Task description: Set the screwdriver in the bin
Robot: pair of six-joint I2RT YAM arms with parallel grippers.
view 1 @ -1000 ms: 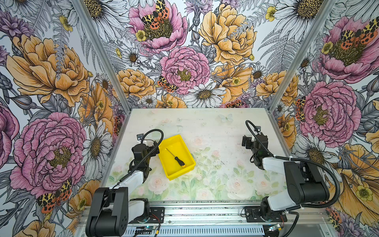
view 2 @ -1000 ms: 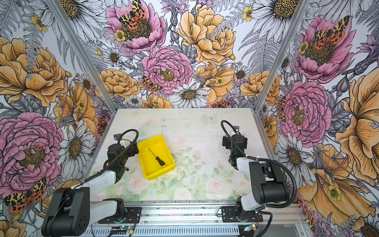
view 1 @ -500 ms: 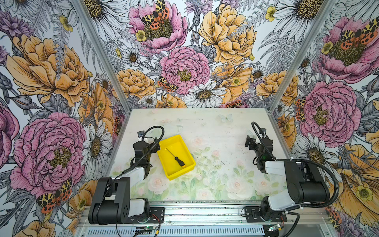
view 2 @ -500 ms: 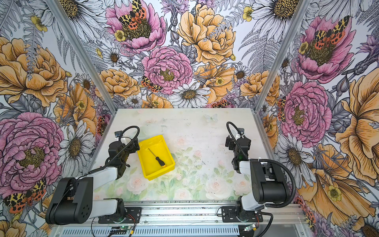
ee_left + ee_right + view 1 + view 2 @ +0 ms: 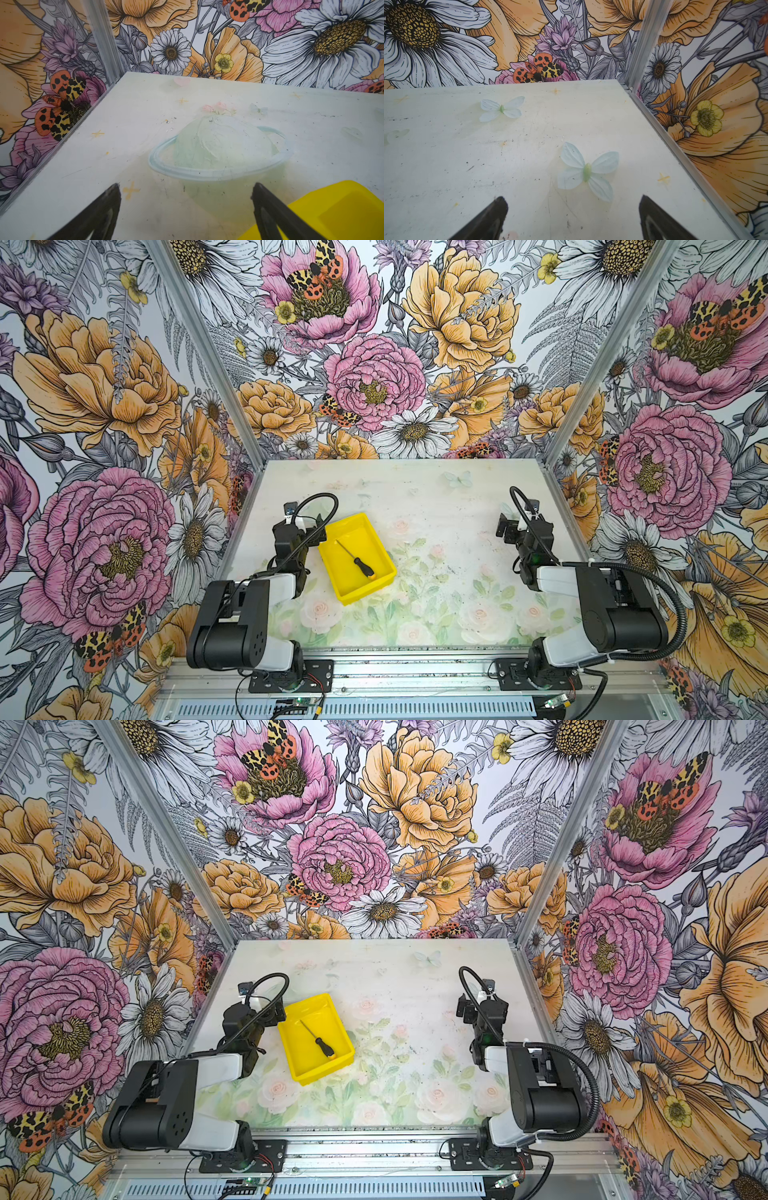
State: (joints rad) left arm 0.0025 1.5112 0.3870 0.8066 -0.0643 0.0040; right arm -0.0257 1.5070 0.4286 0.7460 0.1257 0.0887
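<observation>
Now, on your left, the left gripper (image 5: 186, 209) sits low over the table (image 5: 436, 497), just beside the bin's left wall, and in the left wrist view you can see its two black fingers (image 5: 108, 205) spread wide apart with nothing between them. One corner of the yellow bin (image 5: 342, 207) peeks in next to one finger there, and bare table with a pale printed ringed planet lies in front. Next comes the bin (image 5: 370, 587) itself in both top views, a bright yellow tray (image 5: 299, 1073) lying flat on the table, turned a bit, left of the middle. The screwdriver (image 5: 357, 560) lies inside it on the flat bottom, slanted, with its thin silver shaft pointing toward the back wall and its black handle and orange end near the front right corner; you can see it the same way in a top view (image 5: 320, 1039). Nothing touches it. Far on your right, well apart from the bin, the right gripper (image 5: 573, 218) hangs over bare table near the right wall, its fingers (image 5: 654, 216) also spread wide and holding nothing, with pale printed butterflies in front of it.
</observation>
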